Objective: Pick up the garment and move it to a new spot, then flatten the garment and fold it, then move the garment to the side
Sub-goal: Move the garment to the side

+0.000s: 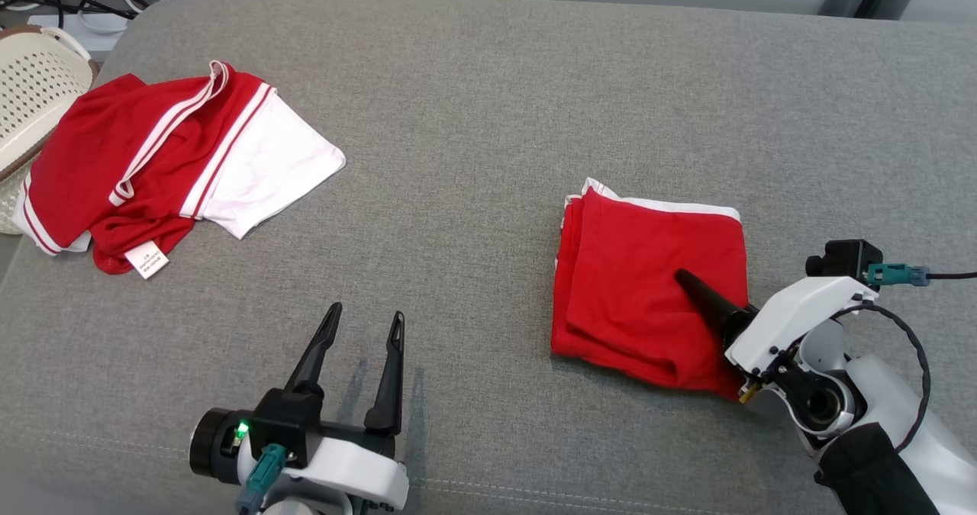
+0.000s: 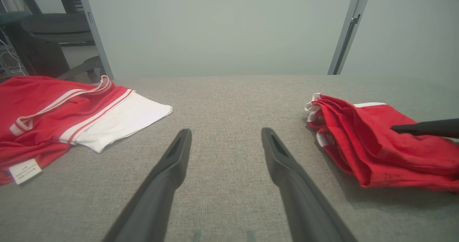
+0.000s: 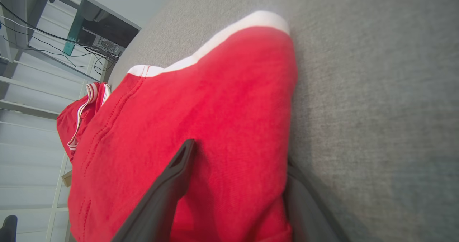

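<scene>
The garment point(image 1: 633, 286), red with a white band, lies folded into a rough square on the right of the grey padded surface point(image 1: 488, 103). My right gripper point(image 1: 687, 286) straddles its near right corner with jaws wide apart. One finger point(image 3: 175, 170) rests on top of the red cloth point(image 3: 215, 91); the other finger point(image 3: 304, 202) runs under the cloth's edge, its tip hidden. My left gripper point(image 1: 366, 311) stands open and empty over bare surface at the lower left, well left of the folded garment point(image 2: 376, 141), as its own view of its fingers point(image 2: 226, 131) confirms.
A second red and white garment point(image 1: 137, 156) lies loosely spread at the far left, a label showing at its near edge. A cream perforated basket point(image 1: 38, 95) sits beyond the surface's left edge, with cables behind it. An office chair point(image 2: 53, 27) stands further back.
</scene>
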